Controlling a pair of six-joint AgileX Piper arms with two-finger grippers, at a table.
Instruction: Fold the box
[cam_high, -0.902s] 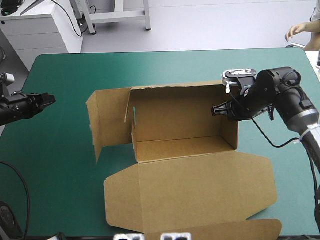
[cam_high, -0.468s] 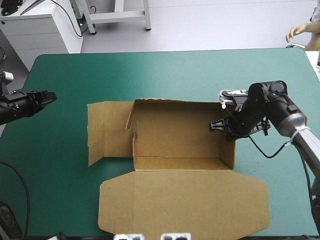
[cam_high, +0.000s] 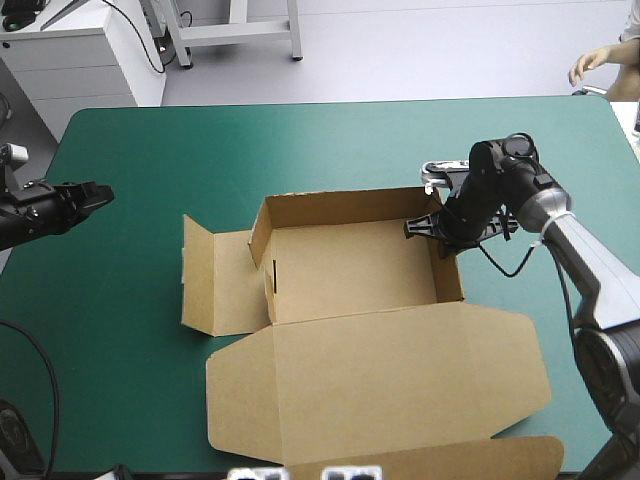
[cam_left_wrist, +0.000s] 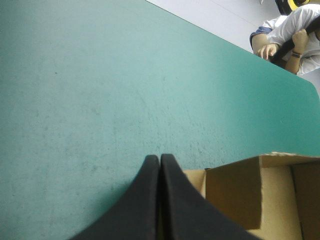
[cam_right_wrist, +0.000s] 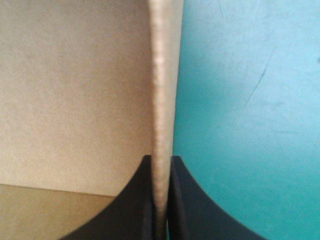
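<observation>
we see right jaws pinched tight on box (cam_high: 350, 265) wall at its 2 o'clock; left jaws closed, empty, over counter (cam_high: 300, 150) at 9 o'clock, well apart.

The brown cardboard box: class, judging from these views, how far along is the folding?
Done: the brown cardboard box has its far wall and right wall raised. In hand: the black-fingered right gripper is shut on the right wall; the left gripper, shut, hangs apart near the teal-green table's left edge. Left: the left side flap splays outward, untucked, and the broad lid lies flat.
</observation>
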